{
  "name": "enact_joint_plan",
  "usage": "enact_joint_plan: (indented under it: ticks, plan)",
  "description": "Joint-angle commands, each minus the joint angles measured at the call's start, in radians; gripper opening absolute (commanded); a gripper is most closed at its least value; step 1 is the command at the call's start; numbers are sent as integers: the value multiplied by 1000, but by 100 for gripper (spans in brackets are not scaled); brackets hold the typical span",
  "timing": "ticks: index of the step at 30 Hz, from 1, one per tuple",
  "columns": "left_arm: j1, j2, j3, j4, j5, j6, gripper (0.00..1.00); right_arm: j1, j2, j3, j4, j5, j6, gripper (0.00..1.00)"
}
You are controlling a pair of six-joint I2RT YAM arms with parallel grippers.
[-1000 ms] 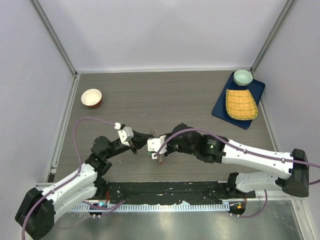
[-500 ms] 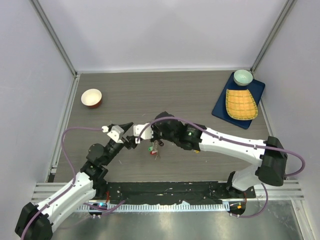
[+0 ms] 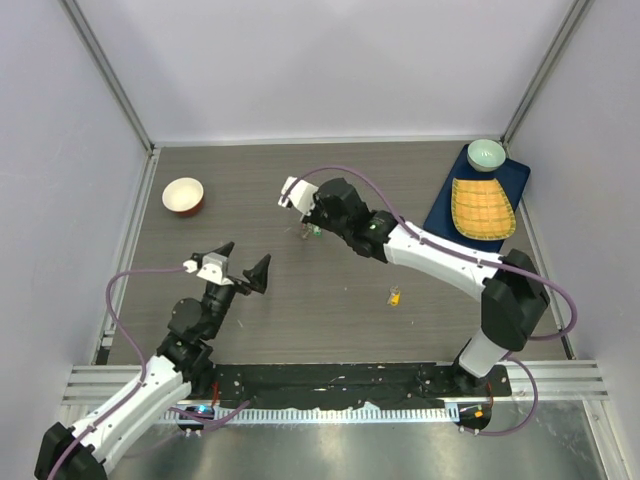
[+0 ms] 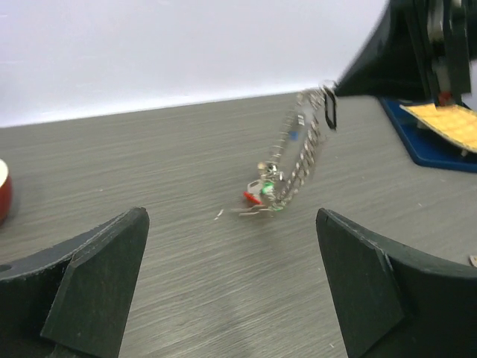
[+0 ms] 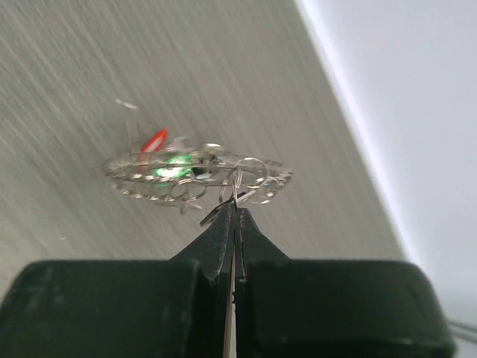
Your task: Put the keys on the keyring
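Hanging from the right fingers (image 5: 222,233), the keyring (image 5: 201,175) is up off the table (image 3: 330,320), over its far-middle part (upper centre in the top view (image 3: 311,235)). The right fingers are pressed together, clamped on the ring's thin grey wire at its upper edge.

Ring look: large, thin, grey metal. It is seen nearly edge-on from the right wrist and hangs tilted in the left wrist view (image 4: 294,160). The keys (image 4: 287,179) are small, silver and bunched along the wire, blurred in both wrist views. Coloured tags show: a red tag (image 4: 252,197) and a green tag (image 4: 276,203) at the low end, and a blue tag (image 4: 296,136) higher up. The lowest keys hang very close to the table; cannot tell if they touch.

The left fingers (image 4: 97,291) are spread wide apart and hold nothing. They sit near-left of the ring, well apart from it and pointed toward it.

A loose key (image 3: 394,296) with a yellow tag lies flat on the table, right of centre and well apart from the ring.

A red bowl (image 3: 183,195) stands far left. A blue tray (image 3: 445,215) sits at the far right corner and carries a yellow woven mat (image 3: 483,208) and a pale green bowl (image 3: 487,153).
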Motion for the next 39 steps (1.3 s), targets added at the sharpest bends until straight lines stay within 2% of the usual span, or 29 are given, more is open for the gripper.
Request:
enact_joint_plan:
  ticks: [1,5,10,12,18,21,24,25,27,28,31,33,35,39]
  plan:
    - [3,-44,-9,3,-175,-54,100,2,17,-73,84,18,242,1]
    - [3,-56,2,-37,-201,-105,100,-19,3,-195,94,-61,409,1]
    - [3,-35,24,-64,-215,-143,100,-31,3,-265,94,-176,624,1]
    - [3,-27,34,-77,-212,-155,100,-33,15,-275,96,-279,649,1]
    - [3,-19,42,-90,-207,-182,100,-36,101,-252,150,-420,750,2]
    - [3,-27,48,-110,-209,-189,100,-36,132,-219,182,-506,812,7]
    - [3,-33,47,-115,-225,-218,100,-45,106,-252,283,-548,898,24]
    - [3,-33,47,-120,-233,-238,100,-53,98,-276,345,-551,923,38]
    - [3,-29,51,-126,-244,-252,100,-91,77,-298,398,-539,984,50]
    - [3,-26,53,-129,-245,-252,100,-109,51,-322,433,-511,1070,59]
    - [3,-7,63,-141,-273,-275,100,-195,-24,-385,499,-466,1171,63]
    - [3,7,74,-156,-301,-313,100,-238,-72,-410,507,-395,1215,71]
    - [3,27,99,-198,-362,-376,100,-287,-149,-423,458,-350,1204,78]
    - [6,65,142,-267,-462,-497,100,-346,-277,-427,294,-110,1154,97]
